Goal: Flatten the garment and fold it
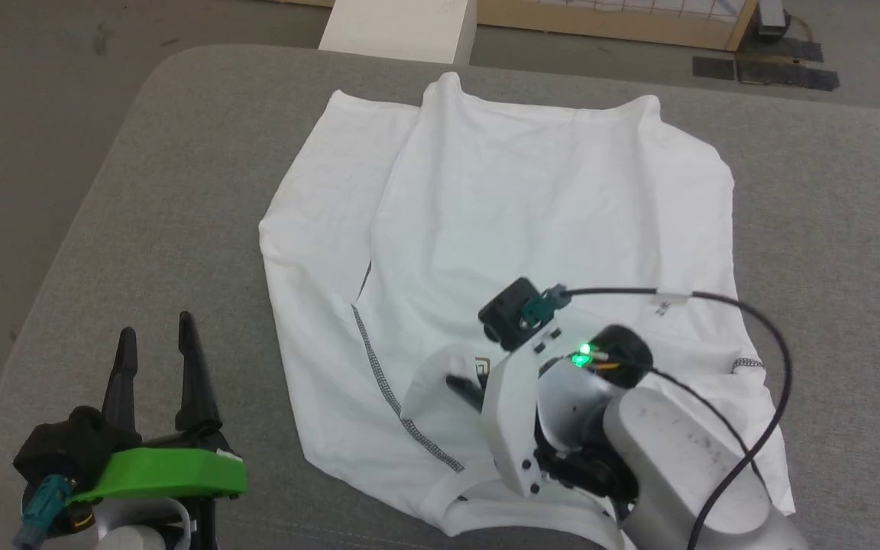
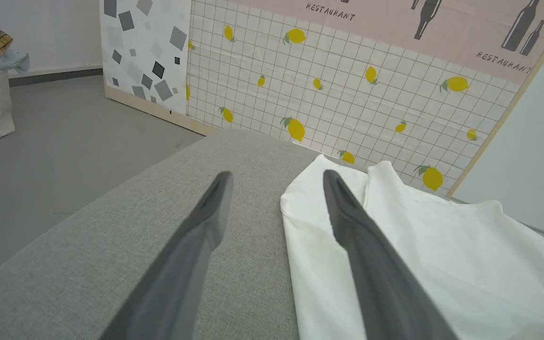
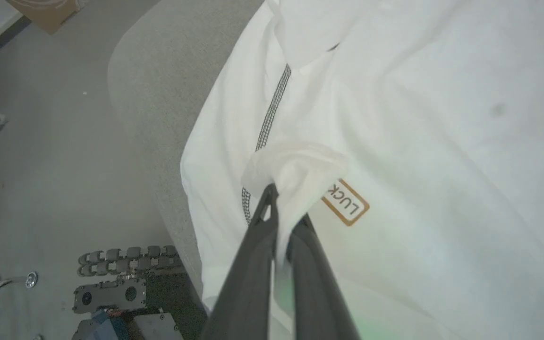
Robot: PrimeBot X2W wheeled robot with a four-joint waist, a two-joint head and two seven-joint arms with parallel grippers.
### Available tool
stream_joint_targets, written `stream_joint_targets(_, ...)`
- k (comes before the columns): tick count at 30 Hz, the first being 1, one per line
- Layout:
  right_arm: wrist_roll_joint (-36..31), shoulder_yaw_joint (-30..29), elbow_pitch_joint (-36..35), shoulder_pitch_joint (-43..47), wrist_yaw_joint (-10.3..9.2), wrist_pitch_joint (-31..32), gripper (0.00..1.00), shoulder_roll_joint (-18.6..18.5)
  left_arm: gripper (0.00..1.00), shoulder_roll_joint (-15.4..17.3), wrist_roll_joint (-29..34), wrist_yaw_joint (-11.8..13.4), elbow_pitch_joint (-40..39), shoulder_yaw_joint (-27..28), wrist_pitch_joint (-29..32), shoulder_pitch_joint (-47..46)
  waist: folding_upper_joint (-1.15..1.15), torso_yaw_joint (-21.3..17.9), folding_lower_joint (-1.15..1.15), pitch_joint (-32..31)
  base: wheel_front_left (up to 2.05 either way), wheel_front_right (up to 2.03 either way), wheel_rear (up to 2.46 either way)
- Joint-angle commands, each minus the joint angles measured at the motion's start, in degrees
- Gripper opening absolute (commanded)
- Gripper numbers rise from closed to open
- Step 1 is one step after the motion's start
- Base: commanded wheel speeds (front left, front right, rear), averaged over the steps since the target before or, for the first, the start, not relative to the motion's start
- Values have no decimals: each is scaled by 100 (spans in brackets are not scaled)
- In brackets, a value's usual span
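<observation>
On grey desk (image 1: 142, 191), garment (image 1: 532, 198) lies spread out, white, rumpled, long folds down its left side. Right gripper (image 3: 284, 203) low over near part, jaws together, clamped on bunch of white cloth just beside LUCKY patch (image 3: 346, 202). Cloth puckers up at the pinch. Dark zigzag seam (image 1: 379, 374) runs just left of it. Left gripper (image 1: 156, 328) over bare desk at near-left corner, jaws wide apart, nothing between them, apart from garment's edge. Lemon-print panel (image 2: 347, 94) stands beyond far end.

left fingers (image 2: 201, 236) spread wide, pointing forward | right fingers (image 3: 254, 250) pinched together on the garment (image 3: 418, 118)
</observation>
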Motion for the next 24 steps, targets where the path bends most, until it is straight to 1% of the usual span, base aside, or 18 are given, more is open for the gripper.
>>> stream_joint_targets(1, 50, 90, 185, -72, -6, -83, 0, 34, 100, -13, -20, -18, 18, 11, -27, -75, 0, 40, 0, 60, 0, 0, 0)
stream_joint_targets(3, 67, 250, 457, -109, -6, -209, 0, 68, 100, -13, -41, 3, 23, -5, -27, -70, 0, 40, 0, 91, 0, 0, 0)
stream_joint_targets(4, 128, 314, 586, -122, -6, -275, 28, 90, 100, -13, -48, 6, 32, -9, -27, -74, 0, 37, 0, 106, 0, 0, 0)
stream_joint_targets(5, 176, 377, 661, -147, -6, -322, 100, 104, 100, -13, -54, 3, 46, -13, -27, -79, 0, 33, 0, 117, 0, 0, 0)
stream_joint_targets(9, 513, 419, 724, -308, -6, -593, 100, 147, 100, -13, -55, 9, 81, -19, -27, -114, 0, -33, 0, 139, 0, 0, 0)
stream_joint_targets(12, 767, 165, 539, -449, -6, -883, 100, 151, 100, -13, -37, -4, 121, 6, -27, -136, 0, -120, 0, 97, 0, 0, 0)
stream_joint_targets(13, 892, -291, 297, -500, -6, -1187, 100, 47, 100, -13, -12, -19, 156, 33, -27, -133, 0, -213, 0, 30, 0, 0, 0)
stream_joint_targets(16, 838, -989, 29, -430, -6, -1564, 100, -150, 100, -13, 14, -22, 173, 44, -27, -115, 0, -314, 0, -43, 0, 0, 0)
stream_joint_targets(20, 568, -2058, -285, -160, -6, -2084, 100, -358, 100, -13, 30, -28, 200, 54, -27, -105, 0, -422, 0, -96, 0, 0, 0)
stream_joint_targets(24, 214, -3099, -553, 309, -6, -2454, 100, -455, 100, -13, 21, -30, 259, 30, -27, -103, 0, -492, 0, -121, 0, 0, 0)
